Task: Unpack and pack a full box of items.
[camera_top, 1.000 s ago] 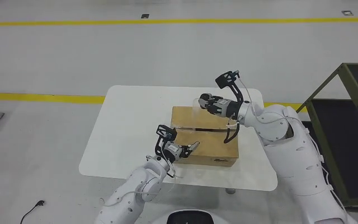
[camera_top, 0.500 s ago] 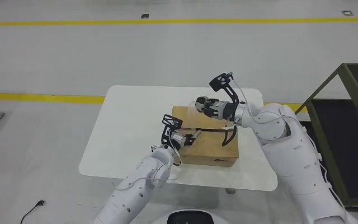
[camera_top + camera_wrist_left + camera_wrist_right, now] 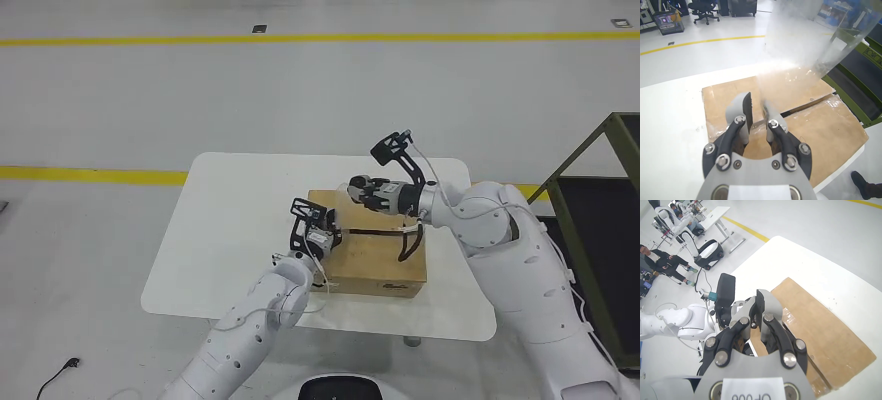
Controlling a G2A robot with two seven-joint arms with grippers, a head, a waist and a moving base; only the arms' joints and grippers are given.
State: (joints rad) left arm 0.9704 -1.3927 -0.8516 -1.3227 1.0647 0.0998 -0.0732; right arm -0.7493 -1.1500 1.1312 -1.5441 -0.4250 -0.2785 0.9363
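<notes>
A brown cardboard box [image 3: 385, 262] lies on the white table [image 3: 220, 250], its top flaps closed with a dark slit along the seam [image 3: 806, 108]. My left gripper [image 3: 328, 240] hangs over the seam near the box's left end, fingers apart. In the left wrist view a wide strip of clear tape [image 3: 800, 47] rises from beside one fingertip [image 3: 767, 108] of the left gripper [image 3: 757, 106]. My right gripper [image 3: 356, 187] is above the box's far left corner. Its pads are pressed together in the right wrist view [image 3: 759, 300], apparently on the tape's upper end. Below it is the box [image 3: 819, 328].
A green metal rack [image 3: 600, 200] stands just off the table's right side. The table has bare room left of the box. Glossy tape residue shows in patches on the box top [image 3: 829, 121].
My left gripper has moved from the box's near left corner up over the seam. The right gripper has shifted slightly left and lower above the far corner.
</notes>
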